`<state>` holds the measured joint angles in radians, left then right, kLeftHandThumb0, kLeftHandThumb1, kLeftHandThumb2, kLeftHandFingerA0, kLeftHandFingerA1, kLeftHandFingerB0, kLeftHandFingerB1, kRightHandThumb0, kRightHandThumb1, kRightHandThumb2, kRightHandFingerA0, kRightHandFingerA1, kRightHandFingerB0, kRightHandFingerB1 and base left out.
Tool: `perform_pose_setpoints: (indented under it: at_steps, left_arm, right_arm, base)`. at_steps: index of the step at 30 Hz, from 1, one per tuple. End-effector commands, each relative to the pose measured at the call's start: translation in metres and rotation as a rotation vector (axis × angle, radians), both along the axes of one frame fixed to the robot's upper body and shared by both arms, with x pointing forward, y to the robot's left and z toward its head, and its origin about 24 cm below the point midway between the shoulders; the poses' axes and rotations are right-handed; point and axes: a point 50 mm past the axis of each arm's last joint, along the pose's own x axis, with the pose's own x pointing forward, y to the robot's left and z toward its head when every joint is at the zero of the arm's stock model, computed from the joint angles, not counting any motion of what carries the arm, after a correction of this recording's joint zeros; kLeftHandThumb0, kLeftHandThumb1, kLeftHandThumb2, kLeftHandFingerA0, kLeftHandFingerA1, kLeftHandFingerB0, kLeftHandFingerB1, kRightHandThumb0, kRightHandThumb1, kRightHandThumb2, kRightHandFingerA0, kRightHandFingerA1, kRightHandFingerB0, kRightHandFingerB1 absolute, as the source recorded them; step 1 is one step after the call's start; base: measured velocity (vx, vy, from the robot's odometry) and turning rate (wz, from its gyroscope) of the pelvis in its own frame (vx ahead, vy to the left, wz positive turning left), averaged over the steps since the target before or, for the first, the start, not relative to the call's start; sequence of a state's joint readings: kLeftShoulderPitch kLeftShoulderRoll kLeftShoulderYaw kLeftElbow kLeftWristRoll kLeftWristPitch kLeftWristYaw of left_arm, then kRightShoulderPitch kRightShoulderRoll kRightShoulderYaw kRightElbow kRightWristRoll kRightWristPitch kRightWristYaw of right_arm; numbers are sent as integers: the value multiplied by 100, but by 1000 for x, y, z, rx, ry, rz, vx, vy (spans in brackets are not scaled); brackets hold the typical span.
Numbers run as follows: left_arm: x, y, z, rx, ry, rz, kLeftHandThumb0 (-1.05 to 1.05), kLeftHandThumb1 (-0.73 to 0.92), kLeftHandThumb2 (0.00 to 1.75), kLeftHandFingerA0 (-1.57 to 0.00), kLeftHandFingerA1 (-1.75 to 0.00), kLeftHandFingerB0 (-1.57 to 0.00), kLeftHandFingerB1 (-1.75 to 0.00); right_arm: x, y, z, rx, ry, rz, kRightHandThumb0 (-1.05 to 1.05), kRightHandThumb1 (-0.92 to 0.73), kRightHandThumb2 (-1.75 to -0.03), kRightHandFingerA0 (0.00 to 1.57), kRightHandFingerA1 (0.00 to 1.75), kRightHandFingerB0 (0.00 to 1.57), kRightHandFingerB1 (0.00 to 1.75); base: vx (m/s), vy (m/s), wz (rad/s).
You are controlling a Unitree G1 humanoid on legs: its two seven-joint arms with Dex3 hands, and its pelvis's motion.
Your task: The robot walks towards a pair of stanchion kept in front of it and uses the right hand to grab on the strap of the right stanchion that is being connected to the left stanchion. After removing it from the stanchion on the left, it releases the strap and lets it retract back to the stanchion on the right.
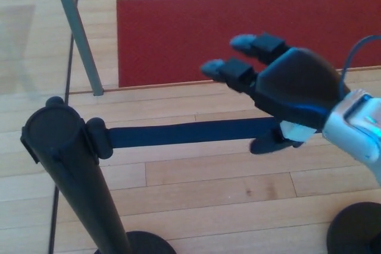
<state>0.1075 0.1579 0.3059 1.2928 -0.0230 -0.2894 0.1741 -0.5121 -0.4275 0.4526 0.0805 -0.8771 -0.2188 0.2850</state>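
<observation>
Head view looks down on a light wooden plank floor [208, 191]. Nearest, at the lower left, the black post of the left stanchion [71, 165] rises toward the camera from its round base [143, 243], and at the lower right corner a second round black base [355, 228] shows, cut off by the frame edge. A dark blue strap [184, 132] runs level from the clip at the head of the left stanchion toward the right, where it passes under the right hand [280, 84]. The right hand comes in from the right on a silver wrist; its two thick fingers [235, 71] are stretched out and spread above the strap, while the thumb sits just below the strap's lower edge. The hand is open and holds nothing; the strap lies between fingers and thumb, still clipped to the left stanchion. Farther off lies a red carpet [178, 28], and a slanted grey metal leg [80, 34] stands at the upper left.
</observation>
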Motion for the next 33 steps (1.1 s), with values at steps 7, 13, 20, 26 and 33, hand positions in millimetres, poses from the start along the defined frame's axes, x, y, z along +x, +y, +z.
perform_pose_setpoints:
  at_steps: [7,13,20,26,33]
  left_arm:
    - [5,13,6,7,-28,27,-12,65,68,-103,-118,-94,-89]
    - [7,12,6,14,-27,16,-12,63,70,-105,-122,-94,-92]
    - [4,11,6,14,-24,9,-13,66,68,-103,-119,-93,-92]
    - [5,9,4,9,-18,2,-12,64,70,-107,-120,-95,-91]
    - [1,4,3,3,-22,-8,-16,66,64,-107,-118,-95,-91]
  right_arm:
    - [28,-19,-63,-312,429,-302,-105,-26,-80,0,84,0,114]
    - [25,-23,-79,-360,479,-406,-105,-21,-69,0,131,0,175]
    - [12,-35,-101,0,66,-432,-87,-28,-159,157,172,30,121]
    - [10,-15,-76,197,-181,-265,-56,-84,-154,153,162,157,164]
    - [7,1,-46,310,-388,-165,-63,-92,-157,142,175,116,163]
  base:
    - [0,0,0]
    - [0,0,0]
    - [0,0,0]
    - [0,0,0]
    - [0,0,0]
